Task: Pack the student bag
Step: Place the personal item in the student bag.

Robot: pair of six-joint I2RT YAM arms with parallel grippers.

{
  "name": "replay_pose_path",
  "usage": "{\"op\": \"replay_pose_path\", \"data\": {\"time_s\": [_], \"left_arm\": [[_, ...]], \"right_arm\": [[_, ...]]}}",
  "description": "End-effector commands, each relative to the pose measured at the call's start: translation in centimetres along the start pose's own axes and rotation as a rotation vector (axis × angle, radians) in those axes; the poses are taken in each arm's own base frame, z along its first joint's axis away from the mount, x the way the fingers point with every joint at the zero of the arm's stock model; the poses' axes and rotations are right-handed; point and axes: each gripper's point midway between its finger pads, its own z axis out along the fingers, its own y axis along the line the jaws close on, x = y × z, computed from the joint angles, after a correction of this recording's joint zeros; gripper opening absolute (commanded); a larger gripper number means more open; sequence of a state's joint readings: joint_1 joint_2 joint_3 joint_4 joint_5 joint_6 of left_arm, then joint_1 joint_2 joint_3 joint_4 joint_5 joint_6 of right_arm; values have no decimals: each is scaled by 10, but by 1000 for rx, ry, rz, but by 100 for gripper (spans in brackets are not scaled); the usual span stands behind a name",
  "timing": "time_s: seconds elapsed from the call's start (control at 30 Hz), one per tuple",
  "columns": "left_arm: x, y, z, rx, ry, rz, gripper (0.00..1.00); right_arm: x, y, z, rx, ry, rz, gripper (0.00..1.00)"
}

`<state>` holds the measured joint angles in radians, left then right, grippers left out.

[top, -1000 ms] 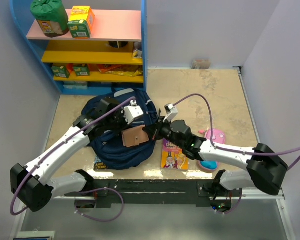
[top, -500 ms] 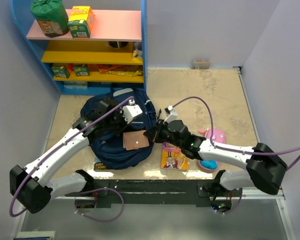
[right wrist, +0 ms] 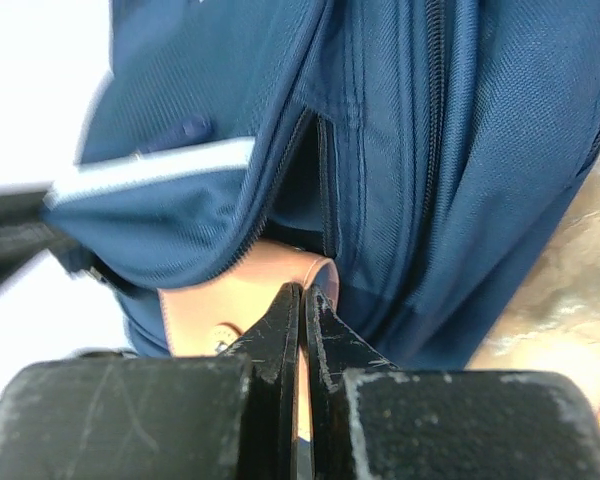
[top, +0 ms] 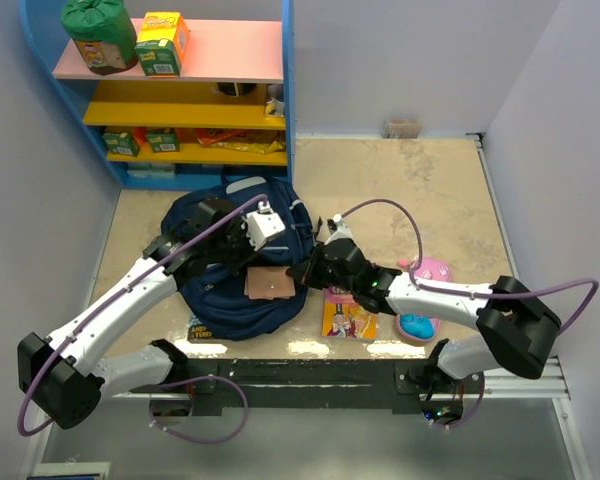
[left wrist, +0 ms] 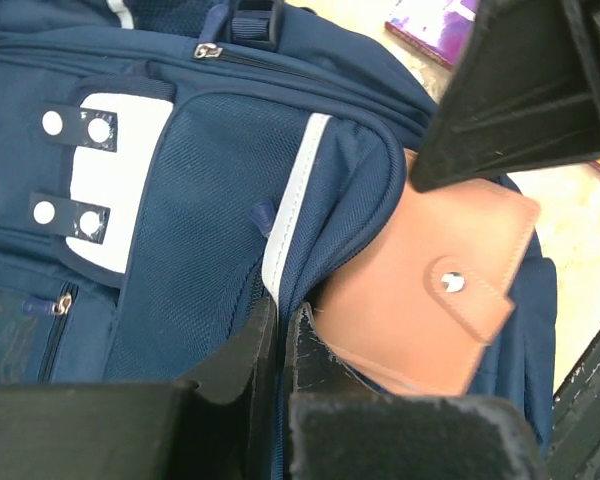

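Wallet point(top: 268, 283) deeper in student bag point(top: 230, 312), right pincer point(top: 300, 270) beside.

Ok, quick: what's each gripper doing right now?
Left gripper: closed, pinching the bag at its pocket edge.
Right gripper: closed on the wallet at the pocket mouth.

The brown wallet point(left wrist: 430, 290) lies half under the front pocket flap of the student bag point(left wrist: 200, 220), its inner edge hidden. In the right wrist view a good part of the wallet shows past the right gripper point(right wrist: 302, 295), whose closed tips may be touching it. That view's left side is a white blur. The picture book point(top: 348, 318) is partly covered by the right arm, and the second book point(top: 195, 328) by the bag.
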<state>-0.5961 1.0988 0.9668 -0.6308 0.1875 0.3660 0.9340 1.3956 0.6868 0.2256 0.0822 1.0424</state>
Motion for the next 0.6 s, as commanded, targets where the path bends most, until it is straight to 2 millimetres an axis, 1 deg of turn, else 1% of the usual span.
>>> {"op": "replay_pose_path", "data": {"time_s": [0.0,0.03,0.07,0.1,0.13,0.17,0.23,0.27,0.3,0.33,0.37,0.4,0.47,0.53,0.57], "left_arm": [[-35,-5,-8,36,-158,51,0],[-35,-5,-8,34,-159,51,0],[-34,-5,-7,33,-157,49,0],[-33,-5,-6,33,-155,49,0],[-33,-4,-6,27,-157,48,0],[-33,-4,-6,26,-159,47,0],[-31,-5,-4,28,-154,44,0],[-31,-5,-4,30,-155,43,0],[-31,-5,-4,30,-155,41,0],[-31,-5,-5,27,-157,42,0],[-31,-5,-5,26,-155,41,0],[-31,-5,-5,26,-157,43,0],[-30,-5,-4,26,-153,41,0],[-30,-4,-4,24,-153,41,0],[-31,-4,-5,24,-153,42,0]], "right_arm": [[-46,30,-5,-51,-190,229,0],[-58,38,-8,-77,-250,267,0],[-62,41,-10,-75,-282,315,0],[-64,49,-12,-74,-301,325,0],[-66,51,-12,-69,-322,335,0],[-74,51,-13,-57,-372,360,0],[-81,64,-12,-76,-422,393,0],[-81,59,-6,-55,-443,403,0],[-78,66,-4,-68,-447,408,0],[-76,68,-2,-72,-453,416,0],[-70,63,7,-60,-452,420,0],[-67,69,11,-80,-446,437,0],[-61,70,18,-91,-441,447,0],[-58,77,21,-123,-450,429,0],[-57,77,22,-124,-452,393,0]]}}
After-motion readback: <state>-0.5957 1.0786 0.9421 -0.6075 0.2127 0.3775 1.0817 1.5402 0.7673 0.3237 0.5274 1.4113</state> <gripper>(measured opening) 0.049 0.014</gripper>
